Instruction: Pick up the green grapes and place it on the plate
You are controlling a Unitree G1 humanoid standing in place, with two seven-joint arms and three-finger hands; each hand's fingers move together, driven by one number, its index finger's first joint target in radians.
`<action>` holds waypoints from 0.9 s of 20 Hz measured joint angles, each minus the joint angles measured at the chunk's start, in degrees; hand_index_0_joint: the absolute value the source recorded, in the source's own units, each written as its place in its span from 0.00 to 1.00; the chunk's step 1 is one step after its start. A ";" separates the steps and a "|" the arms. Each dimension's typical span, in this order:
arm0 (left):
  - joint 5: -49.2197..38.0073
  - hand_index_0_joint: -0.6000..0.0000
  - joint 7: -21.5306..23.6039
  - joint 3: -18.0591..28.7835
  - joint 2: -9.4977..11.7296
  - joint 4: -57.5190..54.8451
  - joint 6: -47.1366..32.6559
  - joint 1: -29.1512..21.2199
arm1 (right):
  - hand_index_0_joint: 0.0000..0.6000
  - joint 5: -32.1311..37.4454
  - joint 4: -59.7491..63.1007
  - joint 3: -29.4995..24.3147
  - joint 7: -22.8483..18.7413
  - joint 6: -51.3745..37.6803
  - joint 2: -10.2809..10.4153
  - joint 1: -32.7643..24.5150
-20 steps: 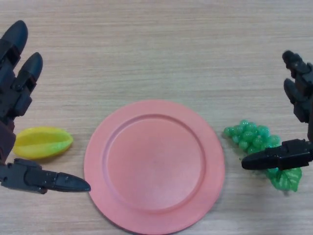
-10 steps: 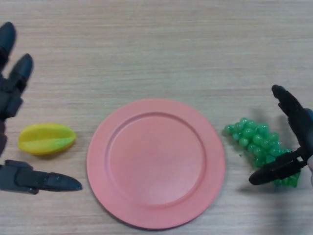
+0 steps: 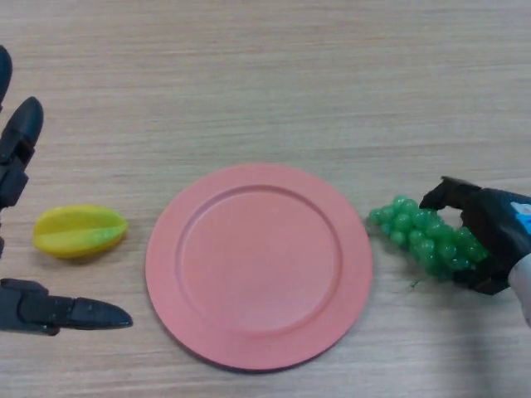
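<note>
A bunch of green grapes (image 3: 421,236) lies on the wooden table just right of the pink plate (image 3: 259,264). My right hand (image 3: 488,232) is at the right edge, its fingers curled round the right end of the bunch, which rests on the table. My left hand (image 3: 25,224) is open at the left edge, with fingers spread on either side of a yellow starfruit.
A yellow starfruit (image 3: 80,230) lies on the table left of the plate, between the fingers and thumb of my left hand. The wooden table (image 3: 265,83) stretches away behind the plate.
My right hand has dropped onto the grapes and closed round them; the bunch has shifted slightly left toward the plate. My left hand has drifted a little left.
</note>
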 measured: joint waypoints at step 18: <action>-0.38 1.00 -0.03 1.06 -0.81 0.62 -1.89 0.45 | 1.00 16.05 -39.40 14.77 18.67 38.41 9.27 -12.73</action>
